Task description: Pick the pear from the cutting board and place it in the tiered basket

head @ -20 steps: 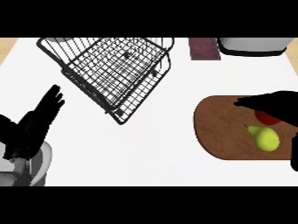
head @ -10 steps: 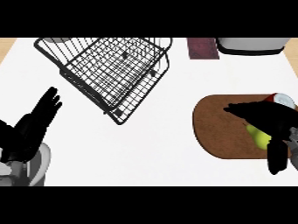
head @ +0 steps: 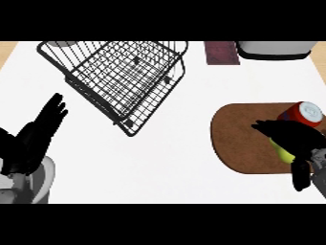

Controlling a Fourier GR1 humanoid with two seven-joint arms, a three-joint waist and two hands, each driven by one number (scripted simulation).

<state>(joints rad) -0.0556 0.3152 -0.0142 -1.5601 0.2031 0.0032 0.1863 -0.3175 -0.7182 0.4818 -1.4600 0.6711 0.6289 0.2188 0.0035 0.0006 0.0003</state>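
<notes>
The right hand [head: 299, 139] has sunk lower over the pear [head: 284, 153] since half a second ago, so less of the fruit shows, and more of the red can [head: 304, 113] behind it is now uncovered.

At 8 o'clock in the head view, the left hand [head: 26, 142] rests near the edge with its fingers straight and spread, pointing toward 1 o'clock and holding nothing. At 11 o'clock a black wire tiered basket [head: 123, 76] sits tilted on the white surface [head: 179, 162], well apart from both hands. At 1 o'clock, by the far edge, lie a dark red flat thing [head: 222, 51] and, beside it, a grey appliance [head: 275, 49].

At 3 to 4 o'clock lies the oblong brown cutting board [head: 234, 139]. The red can stands at the board's 1 o'clock edge. The yellow-green pear is on the board toward its 4 o'clock side, mostly hidden. The right hand's fingers curl over the pear's top and its thumb hangs at the near side, cupping the fruit. Whether the pear is off the board cannot be told.
</notes>
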